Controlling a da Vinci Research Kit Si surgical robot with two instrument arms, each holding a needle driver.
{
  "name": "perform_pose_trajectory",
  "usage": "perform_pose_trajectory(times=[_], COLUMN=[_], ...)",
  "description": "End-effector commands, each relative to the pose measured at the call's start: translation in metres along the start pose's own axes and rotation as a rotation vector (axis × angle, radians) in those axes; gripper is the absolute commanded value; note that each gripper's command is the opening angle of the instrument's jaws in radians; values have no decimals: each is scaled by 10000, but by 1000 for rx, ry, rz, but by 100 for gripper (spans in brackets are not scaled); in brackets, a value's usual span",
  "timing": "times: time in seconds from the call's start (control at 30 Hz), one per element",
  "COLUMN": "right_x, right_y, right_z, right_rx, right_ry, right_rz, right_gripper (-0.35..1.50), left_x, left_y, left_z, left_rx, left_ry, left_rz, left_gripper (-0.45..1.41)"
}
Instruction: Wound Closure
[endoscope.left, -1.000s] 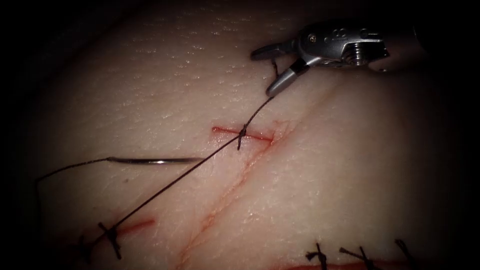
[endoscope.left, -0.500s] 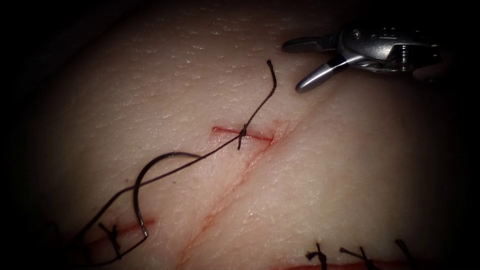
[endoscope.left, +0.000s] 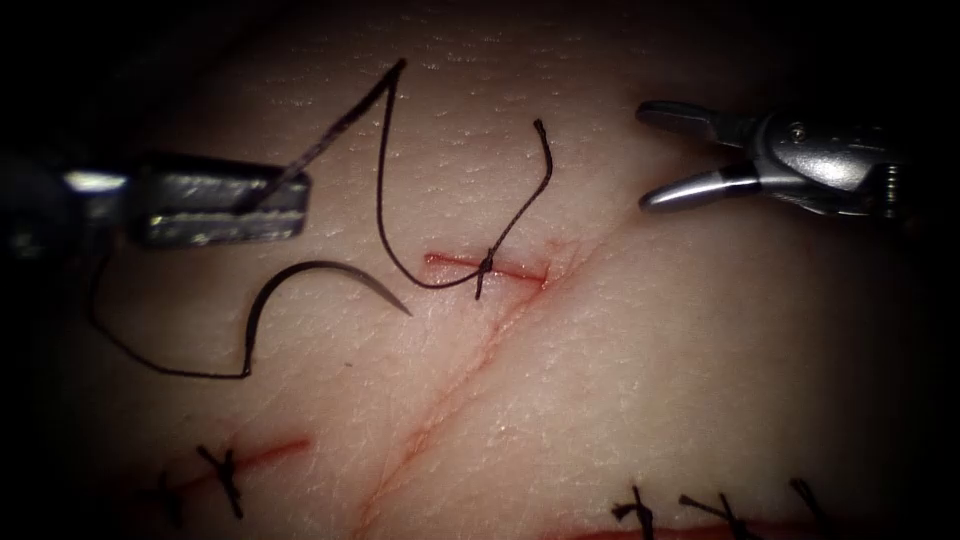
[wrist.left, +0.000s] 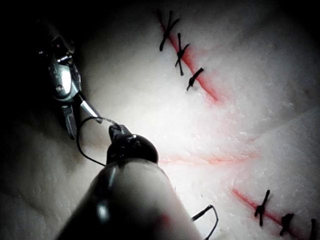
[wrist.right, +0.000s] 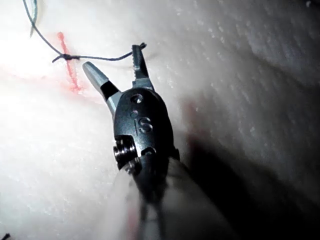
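Pale tissue (endoscope.left: 620, 380) carries the knotted cut (endoscope.left: 487, 267), left of which the left claw (endoscope.left: 285, 195) is clenched on the thread (endoscope.left: 380, 190) — best kept slack off that knot — while the right claw (endoscope.left: 665, 155) gapes empty and the needle (endoscope.left: 320, 280) lies free on the surface.

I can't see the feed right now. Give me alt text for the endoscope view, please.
The left claw is shut on the thread, which runs down to a knot on a short red cut, while the curved needle lies free on the tissue left of that knot. The right claw is open and holds nothing, above and right of the knot.
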Motion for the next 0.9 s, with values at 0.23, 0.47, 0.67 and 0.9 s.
perform_pose_trajectory(times=[0.23,0.47,0.67,0.9], right_x=[27,38,32,21], right_y=[2,8,7,-4], right_z=[16,63,113,167], right_rx=[-24,-72,-64,15], right_ry=[79,78,84,110], right_rz=[-82,-140,-157,-192], right_gripper=[-35,-35,-35,-35], left_x=[-30,-46,-44,-36], left_y=[-11,-6,-3,-2], left_z=[37,37,25,17], left_rx=[7,-9,-27,-35], left_ry=[-36,-37,-33,-24], left_rz=[20,48,80,100], left_gripper=[-45,-45,-45,-45])
